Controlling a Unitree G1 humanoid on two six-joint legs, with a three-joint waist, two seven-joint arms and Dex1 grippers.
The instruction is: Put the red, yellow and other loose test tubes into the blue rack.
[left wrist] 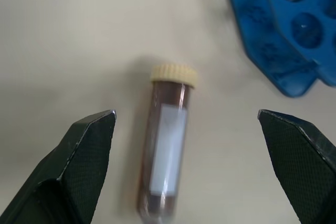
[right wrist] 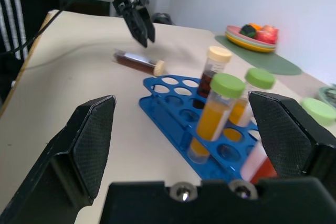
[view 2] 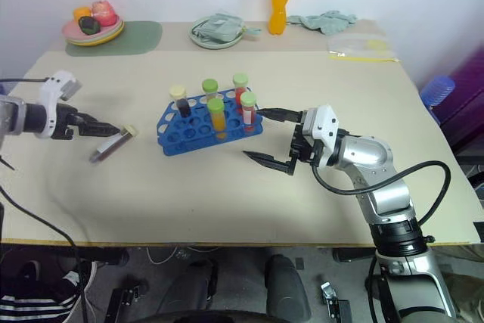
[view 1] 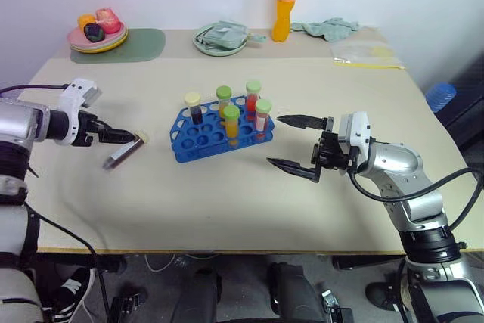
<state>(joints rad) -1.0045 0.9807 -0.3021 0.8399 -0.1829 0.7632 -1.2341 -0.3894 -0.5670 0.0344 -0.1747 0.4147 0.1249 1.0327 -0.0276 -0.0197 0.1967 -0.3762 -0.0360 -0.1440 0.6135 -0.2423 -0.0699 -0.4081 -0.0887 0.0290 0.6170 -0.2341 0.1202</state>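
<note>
1. A beige table (view 1: pixel 227 202) is set against a white wall. At its far edge are seen a tall orange drink bottle (view 1: pixel 283 5), a plate of fruit (view 1: pixel 97 34) on a green mat (view 1: pixel 140 45), a pale green dish (view 1: pixel 219 38), a crumpled cloth (view 1: pixel 327 28) and a clear plastic bag (view 1: pixel 364 54).
2. The blue rack (view 1: pixel 215 138) is placed near the middle of the table. Five capped tubes are stood upright in it: a dark one with a cream cap (view 1: pixel 194 107), two yellow-orange ones with green caps (view 1: pixel 231 122), and two red ones with green caps (view 1: pixel 262 117).
3. One loose test tube (view 1: pixel 125 150), dark brown with a cream cap and white label, is found lying flat on the table just to the robot's left of the rack, apart from it.
4. The left gripper (view 1: pixel 121 136) is held over this tube with its fingers spread wide; the tube is seen between them in the wrist view, untouched.
5. The right gripper (view 1: pixel 291 144) is held level to the right of the rack, fingers spread, nothing between them.
</note>
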